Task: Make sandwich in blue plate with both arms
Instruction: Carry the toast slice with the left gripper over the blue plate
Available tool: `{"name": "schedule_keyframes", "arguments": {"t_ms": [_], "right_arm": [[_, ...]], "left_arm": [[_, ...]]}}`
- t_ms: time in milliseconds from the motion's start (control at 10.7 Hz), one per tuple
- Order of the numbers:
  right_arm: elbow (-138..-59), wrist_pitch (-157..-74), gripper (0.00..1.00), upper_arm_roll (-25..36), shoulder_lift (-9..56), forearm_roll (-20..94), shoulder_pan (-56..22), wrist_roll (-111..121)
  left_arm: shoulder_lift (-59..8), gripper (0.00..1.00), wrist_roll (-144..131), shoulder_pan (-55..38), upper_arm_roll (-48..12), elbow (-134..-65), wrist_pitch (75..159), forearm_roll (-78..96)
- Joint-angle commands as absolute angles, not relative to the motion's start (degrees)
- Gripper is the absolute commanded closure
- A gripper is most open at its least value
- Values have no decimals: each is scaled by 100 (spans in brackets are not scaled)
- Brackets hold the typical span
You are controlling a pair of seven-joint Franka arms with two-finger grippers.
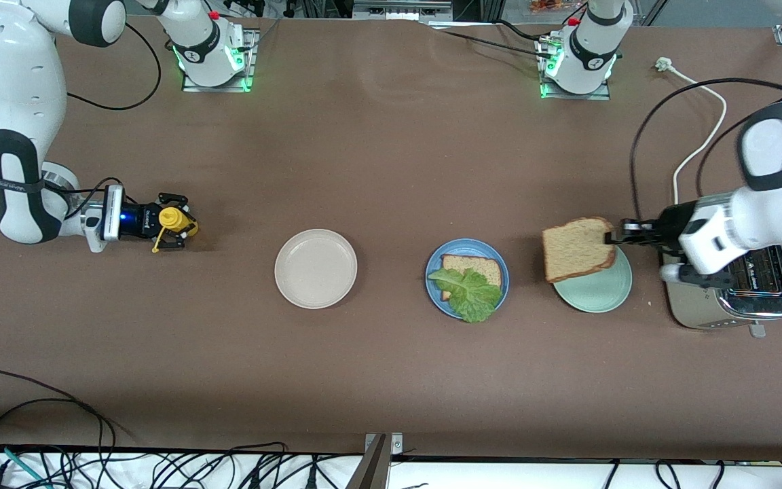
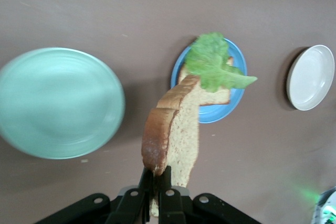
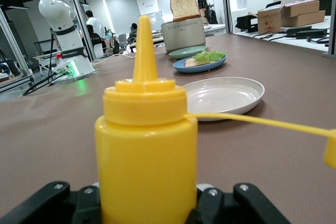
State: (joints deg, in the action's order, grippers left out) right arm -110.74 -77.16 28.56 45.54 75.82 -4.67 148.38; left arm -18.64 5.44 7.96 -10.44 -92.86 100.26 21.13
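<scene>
I see my left gripper (image 1: pixel 609 237) clenched on a brown bread slice (image 1: pixel 578 249) over the mint-green plate (image 1: pixel 598 285). On the round sky-blue plate (image 1: pixel 436 288) lie bread (image 1: pixel 476 265) and ruffled lettuce (image 1: pixel 469 293). My right gripper (image 1: pixel 184 229) grasps a yellow squeeze bottle (image 1: pixel 172 218).

worktop (image 1: pixel 391 170): matte brown, plain
blue plate (image 1: pixel 435 288): sky blue
lettuce leaf (image 1: pixel 469 293): bright green, ruffled
bread slices (image 1: pixel 578 249): speckled tan, darker brown crust
mint plate (image 1: pixel 601 288): pale green
cream plate (image 1: pixel 315 268): off-white
squeeze bottle (image 1: pixel 172 219): yellow
toaster (image 1: pixel 737 299): silver, black top
claws (image 1: pixel 609 237): black
</scene>
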Motion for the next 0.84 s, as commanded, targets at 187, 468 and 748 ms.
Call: {"name": "schedule_keyframes", "arguments": {"t_ms": [187, 468, 748], "right_arm": [[-10890, -7304, 34, 2813, 4720, 7611, -343, 14757], [-10881, -7208, 30, 2821, 4729, 7594, -211, 14757], [-10829, -7163, 22, 2821, 4729, 7235, 34, 14573]], "left_arm": [[-2504, 100, 79, 89, -958, -9352, 10600, 3688], [-3056, 100, 132, -253, -967, -9317, 11220, 4393], [-3514, 100, 184, -483, -993, -9290, 11944, 4500]]}}
